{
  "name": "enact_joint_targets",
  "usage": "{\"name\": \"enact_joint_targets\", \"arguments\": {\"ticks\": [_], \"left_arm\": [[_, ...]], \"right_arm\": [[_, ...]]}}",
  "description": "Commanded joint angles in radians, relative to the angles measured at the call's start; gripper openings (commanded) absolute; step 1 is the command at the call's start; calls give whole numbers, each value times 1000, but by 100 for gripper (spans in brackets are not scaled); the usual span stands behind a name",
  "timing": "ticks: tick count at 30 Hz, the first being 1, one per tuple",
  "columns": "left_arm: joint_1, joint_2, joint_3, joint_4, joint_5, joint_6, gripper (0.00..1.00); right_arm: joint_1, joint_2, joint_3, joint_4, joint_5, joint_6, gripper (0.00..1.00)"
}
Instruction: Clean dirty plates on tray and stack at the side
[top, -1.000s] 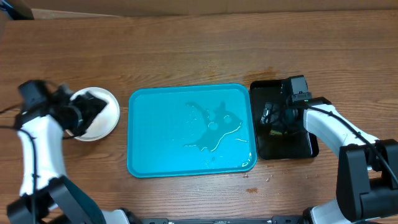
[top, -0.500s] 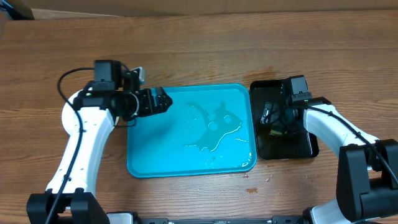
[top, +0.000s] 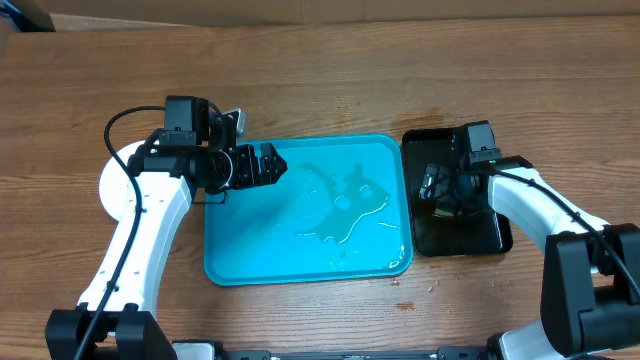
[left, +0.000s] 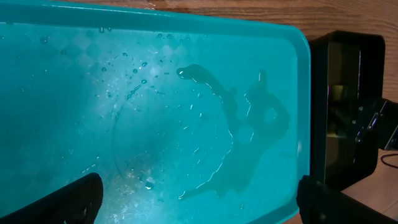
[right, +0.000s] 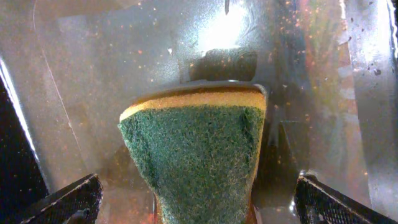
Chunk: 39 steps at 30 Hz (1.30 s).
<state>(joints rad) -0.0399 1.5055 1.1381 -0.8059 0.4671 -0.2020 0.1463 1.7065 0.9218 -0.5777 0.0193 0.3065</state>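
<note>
The turquoise tray (top: 240, 250) lies at the table's middle with a water puddle (top: 345, 210) and no plate on it; it fills the left wrist view (left: 62, 93). A white plate shows in part left of the tray; my left arm covers the rest of it. My left gripper (top: 270, 165) is open and empty above the tray's upper left part (left: 199, 205). My right gripper (top: 440, 190) is open over the black tray (top: 480, 235). A green-and-yellow sponge (right: 193, 149) lies between its fingers (right: 199, 208), untouched by them.
The black tray stands close against the turquoise tray's right rim and shows at the right of the left wrist view (left: 348, 93). Its wet floor carries orange specks (right: 311, 74). Bare wooden table (top: 320, 80) lies behind both trays.
My left arm has swung right, from the white plate left of the tray to above the tray's upper left. The plate is now partly covered by the arm. The right arm has not moved.
</note>
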Motion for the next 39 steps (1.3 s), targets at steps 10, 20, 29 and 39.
{"name": "enact_joint_targets", "arguments": {"ticks": [10, 20, 29, 39], "left_arm": [[-3, 0, 13, -2, -7, 23, 100], [-3, 0, 13, -2, -7, 23, 100], [-3, 0, 13, -2, -7, 23, 100], [-3, 0, 13, -2, -7, 23, 100]], "right_arm": [[0, 5, 9, 1, 6, 1, 100], [0, -8, 9, 1, 6, 1, 100], [0, -242, 9, 1, 6, 1, 100], [0, -769, 9, -2, 6, 0, 100]]}}
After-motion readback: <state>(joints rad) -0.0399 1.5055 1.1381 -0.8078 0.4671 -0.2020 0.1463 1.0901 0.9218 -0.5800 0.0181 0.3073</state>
